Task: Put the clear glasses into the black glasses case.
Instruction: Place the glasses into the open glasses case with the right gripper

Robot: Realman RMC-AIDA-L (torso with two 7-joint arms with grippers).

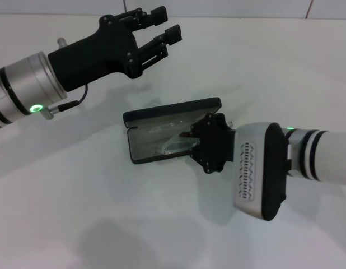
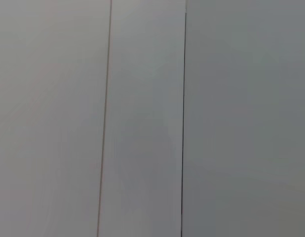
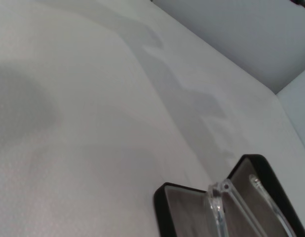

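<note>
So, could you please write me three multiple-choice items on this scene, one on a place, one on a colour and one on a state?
1. Where are the clear glasses?
A. in the open case
B. on the bare table
C. in the left gripper

2. What colour is the glasses case?
A. white
B. black
C. red

3. How is the left gripper?
A. shut on the glasses
B. shut on the case
C. open and holding nothing

Answers:
A: they are in the case, held by the right gripper.
B: its shell and rim are black.
C: its fingers are spread, raised behind the case.
</note>
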